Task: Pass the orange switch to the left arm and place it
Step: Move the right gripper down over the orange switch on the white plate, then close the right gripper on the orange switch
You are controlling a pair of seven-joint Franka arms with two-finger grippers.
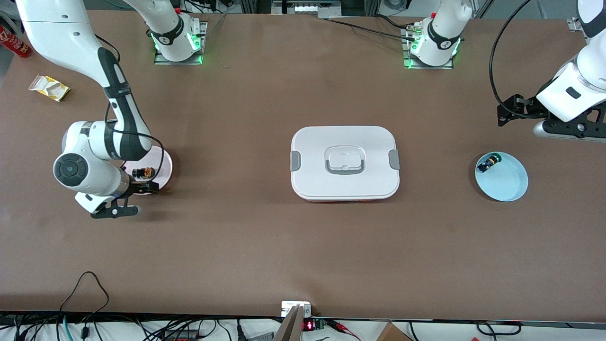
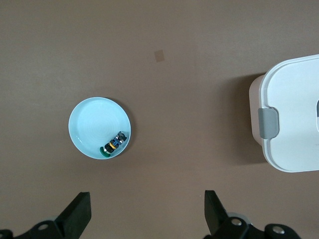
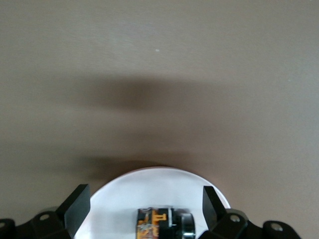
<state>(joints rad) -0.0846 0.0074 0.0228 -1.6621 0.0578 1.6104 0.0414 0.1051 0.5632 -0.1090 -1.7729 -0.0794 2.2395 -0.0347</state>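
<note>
- Orange switch (image 1: 143, 172): lying on its side on the pink plate (image 1: 163, 162) at the right arm's end of the table. Its long axis runs along the table's length, from one arm's end toward the other. Which end carries the orange cap is hard to tell.
- Right gripper (image 3: 144, 206): low over the pink plate, fingers spread apart but not yet astride the orange switch, not touching it as far as I can see.
- Box (image 1: 345, 162): white, lid on, grey latches at both short ends, mid-table between the two plates.
- Blue plate (image 1: 509, 187): at the left arm's end; a green-capped switch (image 1: 489, 164) lies tilted against its rim.
- Left gripper (image 2: 147, 209): waiting up in the air near the blue plate, fingers wide apart, holding nothing.
- Yellow carton (image 1: 49, 88): near the right arm's corner of the table.
</note>
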